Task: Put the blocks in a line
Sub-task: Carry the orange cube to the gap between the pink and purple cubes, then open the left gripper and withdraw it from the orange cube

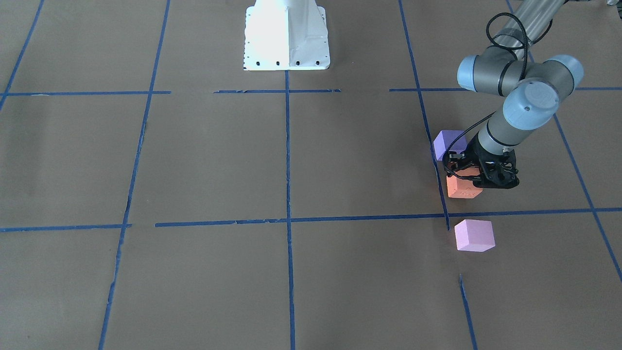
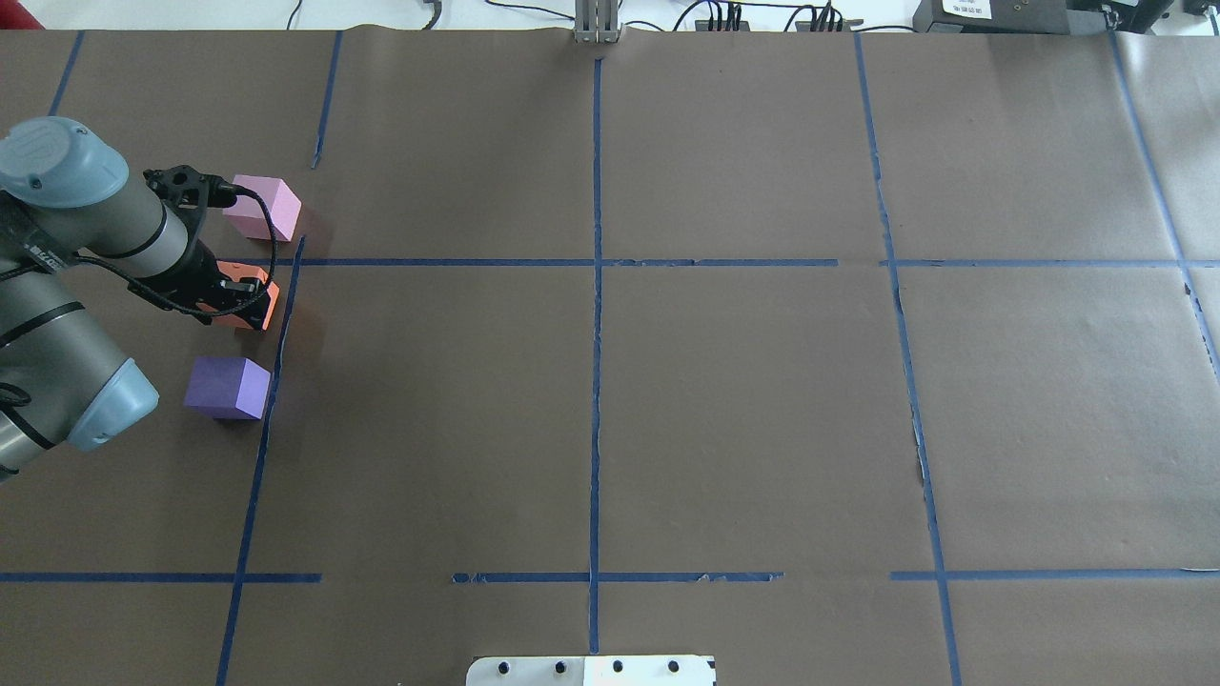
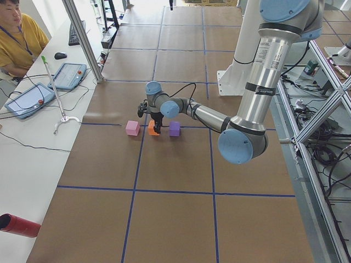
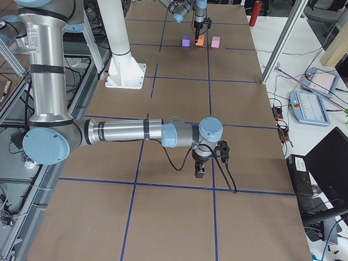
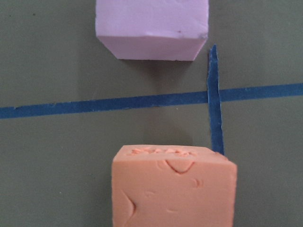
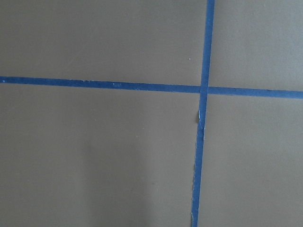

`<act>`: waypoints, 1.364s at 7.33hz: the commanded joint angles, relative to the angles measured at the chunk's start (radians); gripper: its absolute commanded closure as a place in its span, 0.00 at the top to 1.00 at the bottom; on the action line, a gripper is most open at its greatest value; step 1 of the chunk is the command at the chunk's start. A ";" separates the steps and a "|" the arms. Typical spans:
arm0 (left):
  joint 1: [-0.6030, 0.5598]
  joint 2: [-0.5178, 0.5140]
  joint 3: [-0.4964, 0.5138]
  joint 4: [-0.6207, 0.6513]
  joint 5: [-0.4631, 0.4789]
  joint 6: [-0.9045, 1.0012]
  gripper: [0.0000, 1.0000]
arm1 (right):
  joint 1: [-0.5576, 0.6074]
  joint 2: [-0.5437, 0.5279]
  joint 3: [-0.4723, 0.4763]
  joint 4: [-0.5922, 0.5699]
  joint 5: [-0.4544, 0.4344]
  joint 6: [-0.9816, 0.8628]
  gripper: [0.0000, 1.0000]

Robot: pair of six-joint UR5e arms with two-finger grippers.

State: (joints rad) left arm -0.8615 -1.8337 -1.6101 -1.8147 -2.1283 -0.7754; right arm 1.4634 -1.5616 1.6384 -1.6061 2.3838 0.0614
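The orange block (image 1: 464, 190) rests on the brown table between the violet-purple block (image 1: 447, 143) and the pale pink block (image 1: 474, 235); the three stand roughly in a row along a blue tape line. My left gripper (image 1: 469, 177) is down over the orange block, jaws at its sides, opening. In the overhead view the left gripper (image 2: 238, 295) covers most of the orange block (image 2: 268, 307). The left wrist view shows the dented orange block (image 5: 173, 189) close up and the pink block (image 5: 151, 26) beyond. My right gripper (image 4: 199, 173) hovers over bare table; I cannot tell whether it is open or shut.
Blue tape lines (image 2: 596, 262) divide the brown paper table into a grid. The white robot base (image 1: 286, 36) stands at the table's middle edge. An operator (image 3: 19, 41) sits at a side desk with tablets.
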 commanded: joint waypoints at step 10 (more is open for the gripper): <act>-0.625 0.256 -0.053 0.163 -0.085 0.979 1.00 | 0.000 0.000 0.001 0.000 0.000 0.000 1.00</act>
State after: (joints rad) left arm -1.4195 -1.6405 -1.6758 -1.6478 -2.1574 0.0941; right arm 1.4634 -1.5616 1.6389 -1.6061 2.3838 0.0614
